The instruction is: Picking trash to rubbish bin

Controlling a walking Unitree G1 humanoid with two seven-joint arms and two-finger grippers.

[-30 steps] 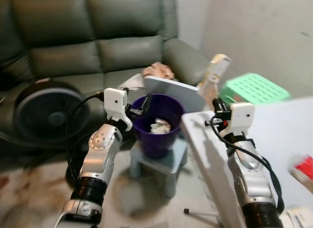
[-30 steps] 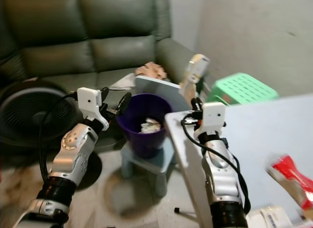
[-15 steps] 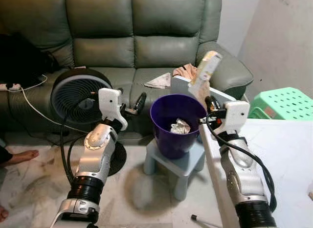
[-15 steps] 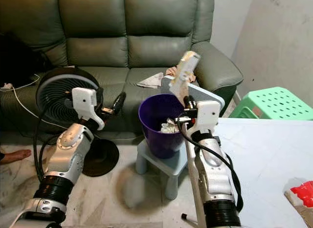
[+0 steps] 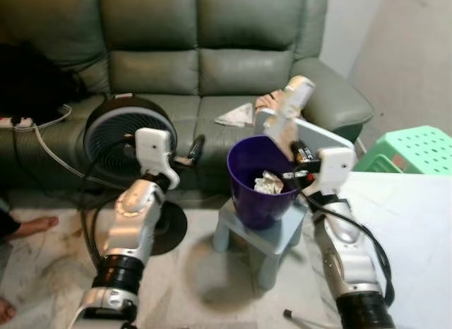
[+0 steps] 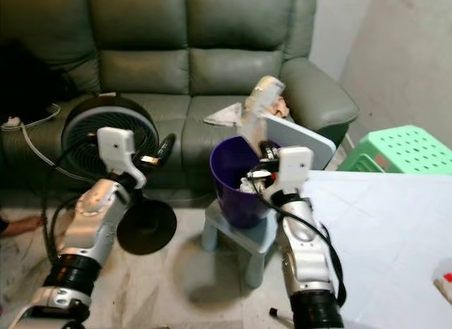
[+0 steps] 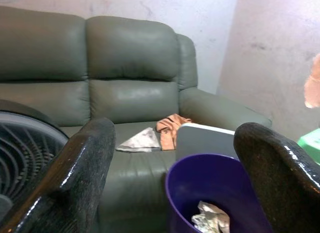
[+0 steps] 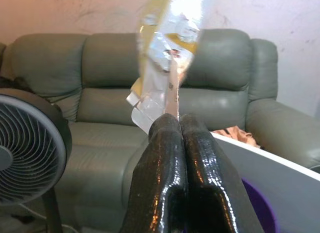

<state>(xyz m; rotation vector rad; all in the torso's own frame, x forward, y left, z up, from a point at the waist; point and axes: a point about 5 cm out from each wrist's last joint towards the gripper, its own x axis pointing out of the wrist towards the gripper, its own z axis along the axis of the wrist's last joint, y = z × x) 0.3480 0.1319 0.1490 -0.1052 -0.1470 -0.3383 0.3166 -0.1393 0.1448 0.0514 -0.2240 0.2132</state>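
From the head, the purple bin (image 5: pixel 263 179) stands on a small grey-blue stool (image 5: pixel 263 237) in front of the green sofa (image 5: pixel 198 54); crumpled paper (image 5: pixel 268 182) lies inside the bin. The right gripper (image 5: pixel 291 147) is over the bin's rim on the table side, its two fingers pinched together on a yellowish wrapper (image 5: pixel 292 103) that sticks up above the bin; the white table (image 5: pixel 417 223) sits just beside the bin, and a white board (image 5: pixel 311 135) leans behind it. The left gripper (image 5: pixel 196 150) hangs in the air on the bin's other side, near but apart from it, with the round black fan (image 5: pixel 127 135) behind that arm. A cloth (image 5: pixel 268 102) and a folded paper (image 5: pixel 234 116) lie on the sofa seat beyond the bin; a green stool (image 5: pixel 413 149) stands past the table; a person's foot (image 5: pixel 28 224) rests on the floor far from the bin.

From the left wrist, the fingers (image 7: pixel 75 173) stand wide apart with nothing between them; the bin shows in the gap, paper at its bottom.

From the right wrist, the fingers (image 8: pixel 162 168) are pressed tight together, the wrapper's lower edge clamped at their tips, the sofa behind.
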